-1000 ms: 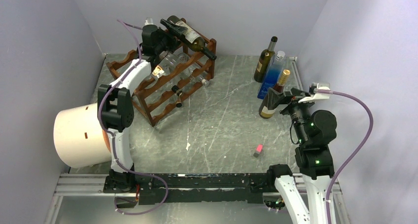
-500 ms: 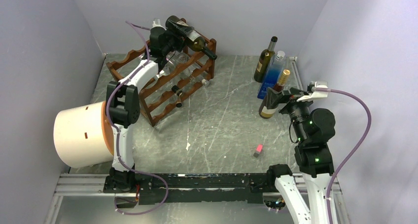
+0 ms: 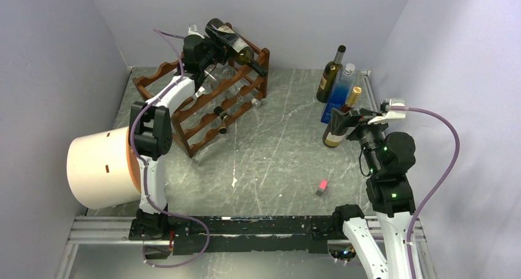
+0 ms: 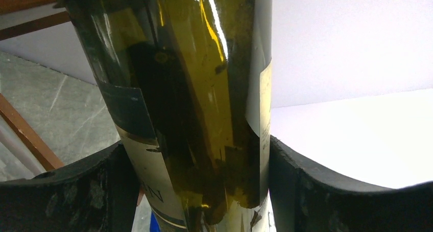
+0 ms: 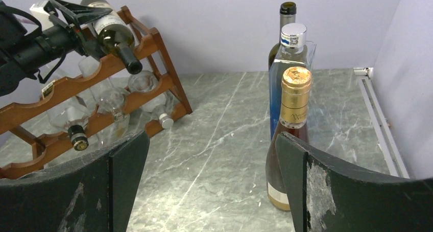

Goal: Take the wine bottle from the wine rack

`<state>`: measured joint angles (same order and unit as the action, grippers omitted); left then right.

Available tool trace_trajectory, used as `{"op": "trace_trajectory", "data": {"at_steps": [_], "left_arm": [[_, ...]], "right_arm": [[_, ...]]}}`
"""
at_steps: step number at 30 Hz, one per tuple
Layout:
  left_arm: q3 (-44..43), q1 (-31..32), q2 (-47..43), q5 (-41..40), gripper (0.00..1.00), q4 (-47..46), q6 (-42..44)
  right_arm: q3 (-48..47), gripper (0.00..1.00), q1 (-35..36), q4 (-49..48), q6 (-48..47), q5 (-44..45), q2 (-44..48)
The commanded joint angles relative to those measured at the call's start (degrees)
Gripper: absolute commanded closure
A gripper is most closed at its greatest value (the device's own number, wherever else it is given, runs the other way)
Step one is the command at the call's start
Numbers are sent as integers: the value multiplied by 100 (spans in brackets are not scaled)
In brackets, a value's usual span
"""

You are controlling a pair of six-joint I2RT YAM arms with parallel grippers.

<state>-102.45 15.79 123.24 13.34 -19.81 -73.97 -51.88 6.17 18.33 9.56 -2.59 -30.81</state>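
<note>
A dark green wine bottle (image 3: 233,41) with a pale label lies across the top tier of the reddish-brown wine rack (image 3: 203,110) at the back left, neck pointing right. My left gripper (image 3: 210,44) is shut on its body near the base. In the left wrist view the bottle (image 4: 194,104) fills the gap and both black fingers (image 4: 76,191) press its sides. The right wrist view shows the same bottle (image 5: 113,30) and the rack (image 5: 102,68). At the right side of the table my right gripper (image 5: 212,181) stands open with nothing between its fingers.
Clear bottles (image 3: 215,82) lie in the rack's lower tiers. Three bottles stand at the back right: green (image 3: 330,75), blue-tinted clear (image 3: 340,96) and gold-foiled (image 3: 341,120), the last just in front of my right gripper (image 3: 361,116). A white drum (image 3: 101,168) lies at the left; a small pink piece (image 3: 322,187) is on the table.
My left gripper has shifted slightly at the wine bottle on the rack's top and closed on its body. The right arm has barely moved.
</note>
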Motion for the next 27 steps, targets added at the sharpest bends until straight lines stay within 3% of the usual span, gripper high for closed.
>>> {"op": "trace_trajectory", "data": {"at_steps": [1, 12, 17, 21, 24, 27], "left_arm": [[-175, -73, -782, 366, 93, -627, 23], [406, -195, -1877, 1218, 93, -1135, -425], [1226, -191, -2569, 2112, 93, -1809, -759], [2540, -169, -3497, 2593, 93, -2129, -824], [3130, -148, -4071, 2902, 93, -1925, -571], [3287, -87, -4444, 3205, 93, -1051, -5]], "right_arm": [[-125, 0, 42, 24, -8, -68, -40], [-294, 0, 42, 123, -28, -338, -295], [-500, 0, 41, -16, -19, -704, -457], [-525, 0, 42, -330, 158, -1264, -672], [-520, 0, 42, -637, 444, -1803, -930], [-522, 0, 49, -994, 849, -2416, -1294]]}}
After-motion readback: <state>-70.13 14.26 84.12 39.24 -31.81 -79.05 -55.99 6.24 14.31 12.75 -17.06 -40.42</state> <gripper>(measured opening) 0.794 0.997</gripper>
